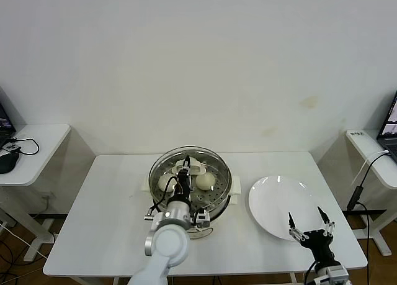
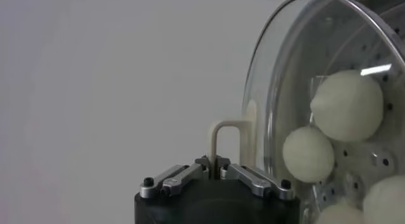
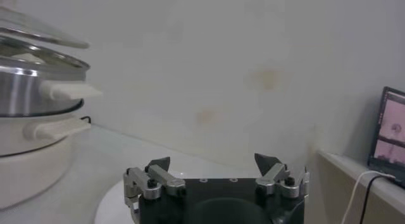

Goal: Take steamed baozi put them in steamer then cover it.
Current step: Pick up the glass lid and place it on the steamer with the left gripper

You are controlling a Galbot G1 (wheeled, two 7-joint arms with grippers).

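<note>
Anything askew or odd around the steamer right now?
Nothing stands out. The lid, gripped at its handle by the left gripper, is just above the steamer and buns. The plate is bare; right gripper waits open.

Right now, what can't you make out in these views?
- Baozi count: head view shows two baozi clearly; left gripper and arm cover part of the steamer. Left wrist view shows four, two cut by the frame edge.
- Lid seating: the cover looks just above the steamer rim in the right wrist view, where the frame edge cuts it.
- Plate: its near edge sits behind the open right gripper.
</note>
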